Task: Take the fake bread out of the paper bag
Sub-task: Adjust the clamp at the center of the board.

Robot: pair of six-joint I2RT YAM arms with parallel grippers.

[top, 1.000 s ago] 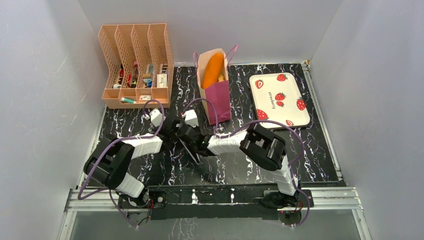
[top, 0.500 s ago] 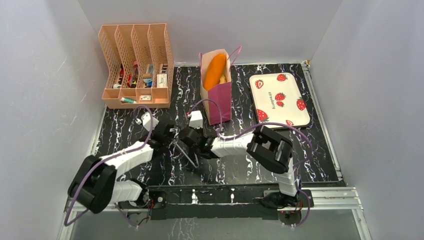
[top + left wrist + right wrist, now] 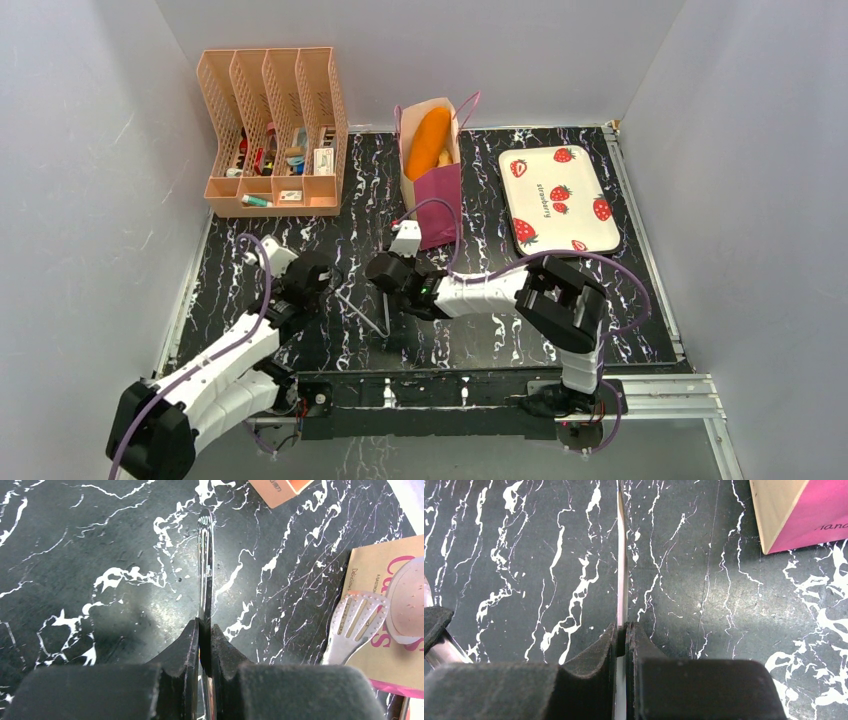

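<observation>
The paper bag [image 3: 436, 190], tan above and maroon below, stands at the back centre with the orange fake bread [image 3: 428, 140] sticking out of its top. A pair of thin metal tongs [image 3: 366, 312] hangs between my two grippers as a V, in front of the bag. My left gripper [image 3: 312, 270] [image 3: 204, 626] is shut on one tong arm [image 3: 205, 565], seen edge-on. My right gripper [image 3: 386, 290] [image 3: 622, 627] is shut on the other arm [image 3: 621, 555]. A slotted tong head [image 3: 357, 622] shows beside the bag's tan face [image 3: 367, 570]. The bag's maroon bottom corner [image 3: 804, 515] lies ahead of the right gripper.
A peach file rack [image 3: 272, 130] with small items stands at the back left. A white strawberry tray [image 3: 558, 200] lies to the right of the bag. Grey walls close in the black marbled table [image 3: 600, 320] on three sides.
Both grippers have risen higher above the table. The left arm has shifted to the left, and the two tong arms now stand spread in a V.
</observation>
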